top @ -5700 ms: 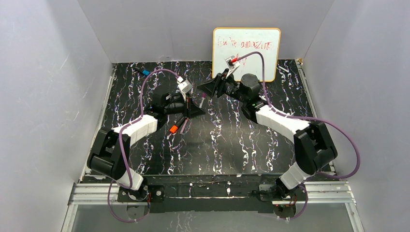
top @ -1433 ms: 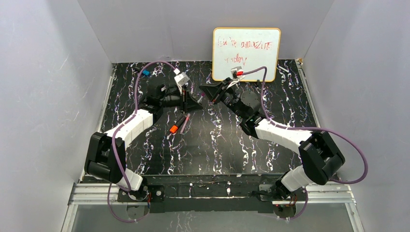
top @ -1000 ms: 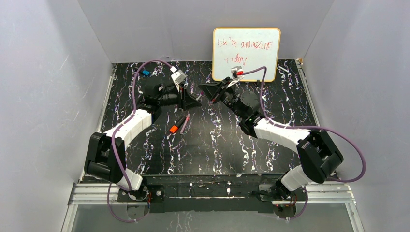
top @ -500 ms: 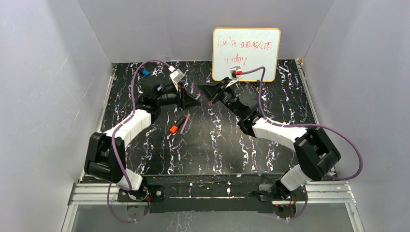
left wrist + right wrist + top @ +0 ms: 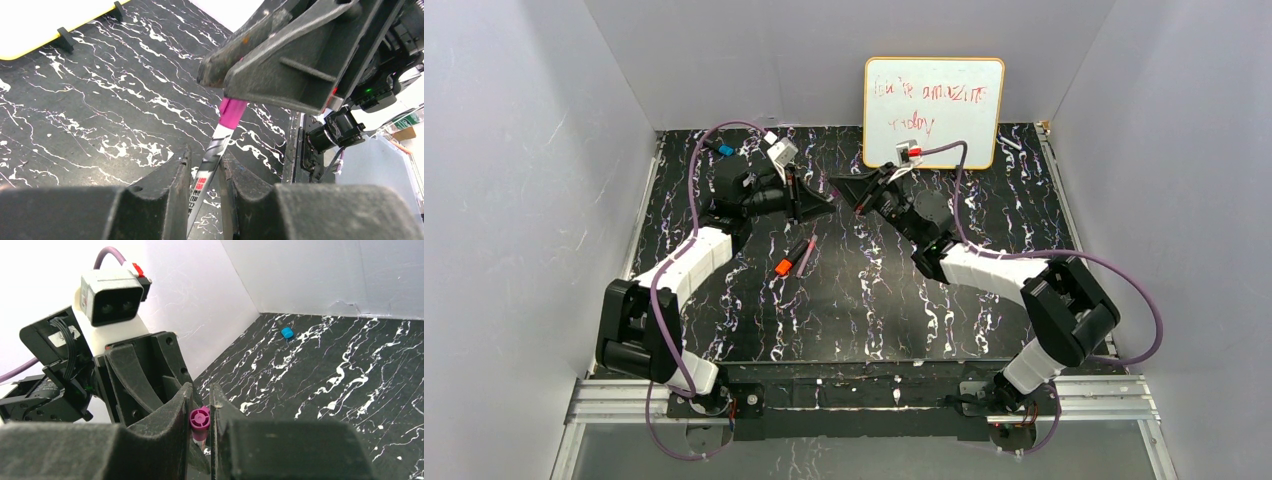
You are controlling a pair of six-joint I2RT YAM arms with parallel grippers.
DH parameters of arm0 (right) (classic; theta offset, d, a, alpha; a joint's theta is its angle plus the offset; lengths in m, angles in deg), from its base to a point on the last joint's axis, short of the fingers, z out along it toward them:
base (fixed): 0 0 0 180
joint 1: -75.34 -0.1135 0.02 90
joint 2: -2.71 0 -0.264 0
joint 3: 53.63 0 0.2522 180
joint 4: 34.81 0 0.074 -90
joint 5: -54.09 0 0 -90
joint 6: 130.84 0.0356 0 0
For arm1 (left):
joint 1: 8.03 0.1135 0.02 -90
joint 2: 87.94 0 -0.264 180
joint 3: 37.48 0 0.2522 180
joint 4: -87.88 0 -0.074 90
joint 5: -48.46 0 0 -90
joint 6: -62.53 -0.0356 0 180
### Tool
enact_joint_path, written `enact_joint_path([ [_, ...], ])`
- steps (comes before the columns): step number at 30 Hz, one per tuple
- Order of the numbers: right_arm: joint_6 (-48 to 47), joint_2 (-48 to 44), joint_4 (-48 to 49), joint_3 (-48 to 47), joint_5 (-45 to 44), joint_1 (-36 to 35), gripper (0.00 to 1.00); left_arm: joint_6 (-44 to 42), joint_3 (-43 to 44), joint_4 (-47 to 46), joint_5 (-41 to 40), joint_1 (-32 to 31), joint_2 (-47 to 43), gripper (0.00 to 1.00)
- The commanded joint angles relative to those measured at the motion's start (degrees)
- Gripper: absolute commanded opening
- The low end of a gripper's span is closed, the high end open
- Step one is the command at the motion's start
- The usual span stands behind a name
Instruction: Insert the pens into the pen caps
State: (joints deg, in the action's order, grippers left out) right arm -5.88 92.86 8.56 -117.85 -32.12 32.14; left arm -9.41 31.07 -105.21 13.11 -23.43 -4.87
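Observation:
My left gripper (image 5: 822,207) is shut on the thin magenta pen (image 5: 212,155) and holds it in the air over the back of the table. My right gripper (image 5: 837,187) is shut on the magenta cap (image 5: 199,421), tip to tip with the left. In the left wrist view the pen's end meets the cap (image 5: 232,111) under the right fingers (image 5: 280,55). A black-bodied pen (image 5: 798,249) with an orange end (image 5: 782,267) and a pale pink-grey pen (image 5: 808,257) lie side by side on the table below. The black cap is out of view.
A whiteboard (image 5: 934,100) with red writing leans on the back wall behind the right arm. A small blue cap (image 5: 724,151) lies at the back left, and also shows in the right wrist view (image 5: 287,333). Grey walls close in three sides of the black marbled table (image 5: 874,300).
The grippers, apart at first, have come together, and pen and cap now meet. Both have drifted slightly left, the left one also toward the back. The pens on the table have not moved.

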Motion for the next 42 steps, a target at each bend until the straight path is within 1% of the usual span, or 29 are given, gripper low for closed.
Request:
enact_joint_path([
  [1, 2.70, 6.00, -20.13, 5.64, 20.46, -9.35, 0.01, 4.78, 6.98, -19.51, -12.39, 0.99, -6.26, 0.00],
  [12, 2.51, 6.93, -20.30, 4.93, 19.98, -9.68, 0.01, 4.75, 4.47, -20.02, -11.85, 1.01, -5.88, 0.00],
  [17, 1.77, 5.98, -22.90, 4.28, 15.68, -9.62, 0.01, 1.02, -0.45, -14.54, -13.08, 1.07, -5.35, 0.00],
  [18, 1.57, 5.86, -23.53, 3.86, 15.04, -9.53, 0.05, 0.82, -1.81, -14.42, -13.26, 1.04, -5.17, 0.00],
  [20, 1.36, 5.67, -24.56, 2.88, 14.02, -9.25, 0.21, 0.66, -3.96, -13.99, -13.29, 1.08, -4.22, 0.00],
  [21, 1.23, 5.48, -24.81, 2.44, 13.32, -8.96, 0.27, 0.66, -5.14, -13.87, -13.32, 1.05, -3.85, 0.00],
  [23, 0.72, 5.04, -25.03, 1.37, 11.42, -8.05, 0.36, 0.79, -6.23, -13.69, -13.47, 1.01, -2.98, 0.00],
  [24, 0.29, 4.60, -25.23, 0.64, 10.12, -7.19, 0.39, 1.01, -6.78, -13.37, -13.59, 1.00, -2.43, 0.00],
  [26, 0.15, 3.52, -25.55, -0.98, 6.13, -4.95, 0.47, 0.67, -7.01, -11.63, -14.23, 0.92, -0.74, 0.00],
  [30, 0.63, -1.18, -22.10, -1.62, -3.18, 0.91, 0.67, -3.17, -4.74, -2.96, -18.09, -0.49, 3.45, 0.00],
  [32, 0.48, -3.62, -21.82, -1.74, -7.00, 3.89, 0.73, -5.90, -3.29, 1.49, -21.40, -2.92, 5.05, 0.00],
  [33, 0.07, -4.67, -22.33, -1.75, -7.83, 5.24, 0.75, -8.19, -2.05, 4.73, -24.37, -4.01, 5.77, 0.00],
  [35, -1.25, -7.14, -24.79, -1.56, -9.64, 7.17, 0.85, -12.62, 0.61, 11.70, -31.59, -7.70, 7.25, 0.00],
  [36, -2.21, -8.31, -26.63, -1.34, -10.49, 7.80, 0.89, -13.56, 1.95, 14.34, -35.76, -9.78, 8.19, 0.00],
  [38, -3.77, -10.77, -30.29, -0.36, -12.07, 8.70, 0.90, -13.17, 4.08, 18.89, -42.63, -11.62, 11.02, 0.00],
  [42, -4.66, -16.45, -39.10, 2.40, -16.85, 9.23, 0.91, -9.70, 3.67, 21.70, -51.19, -13.72, 14.85, 0.00],
])
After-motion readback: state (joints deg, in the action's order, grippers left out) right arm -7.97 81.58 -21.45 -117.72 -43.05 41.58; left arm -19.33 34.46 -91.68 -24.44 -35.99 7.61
